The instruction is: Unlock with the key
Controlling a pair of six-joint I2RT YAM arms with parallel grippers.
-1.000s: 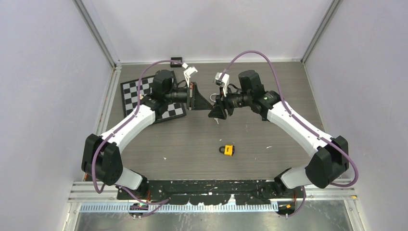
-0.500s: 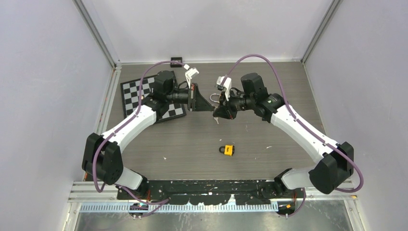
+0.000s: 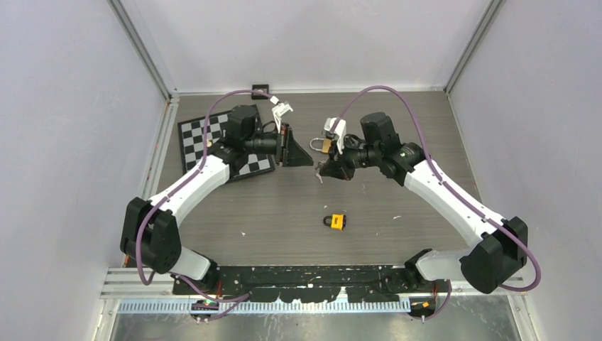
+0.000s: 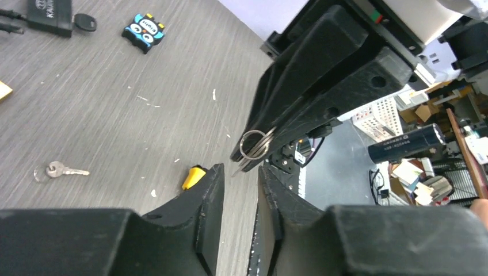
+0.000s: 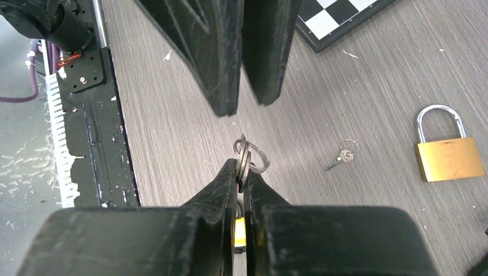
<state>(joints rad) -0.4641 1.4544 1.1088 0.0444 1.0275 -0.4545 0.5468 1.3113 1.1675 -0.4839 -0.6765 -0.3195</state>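
Right gripper (image 5: 241, 179): I see it pinched tight on the key ring (image 5: 249, 156), held above the table beyond the yellow padlock (image 3: 336, 222).
Left gripper (image 4: 239, 172): jaws slightly apart, empty, also beyond the yellow padlock, tip to tip with the right.

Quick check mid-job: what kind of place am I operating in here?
Probably a lab test cell: plain panel walls box in the table, a checkerboard board lies on it, and office clutter shows past its edge.
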